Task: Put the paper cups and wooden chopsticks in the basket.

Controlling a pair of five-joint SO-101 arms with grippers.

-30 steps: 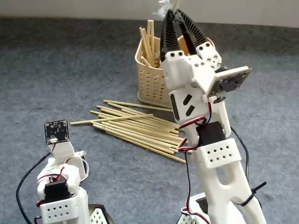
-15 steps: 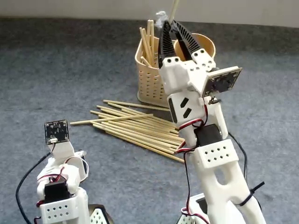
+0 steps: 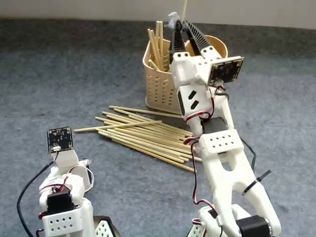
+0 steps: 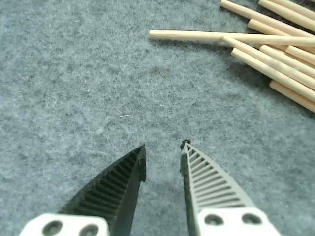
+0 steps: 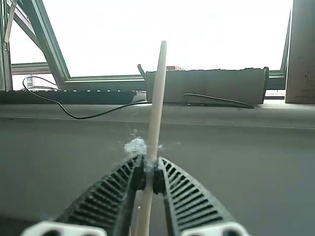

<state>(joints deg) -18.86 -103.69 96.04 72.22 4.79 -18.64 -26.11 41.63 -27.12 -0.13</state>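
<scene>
The left gripper (image 4: pixel 163 146) hangs low over the carpet (image 4: pixel 74 73), its fingers a little apart and holding nothing. Beyond it, chopsticks (image 3: pixel 148 134) lie in a pile. Farther, the right gripper (image 3: pixel 181 28) is above the basket (image 3: pixel 159 91) and pinches one upright chopstick (image 5: pixel 156 98).

Loose chopsticks (image 3: pixel 148 134) on the mat (image 3: pixel 69 74) before the basket (image 3: pixel 159 93); upright chopsticks (image 3: pixel 157 43) inside, perhaps beside a cup (image 3: pixel 221 46).

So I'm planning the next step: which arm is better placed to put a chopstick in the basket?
Right. The right claw grips a chopstick above the basket; the left claw is open, empty, over carpet.
</scene>
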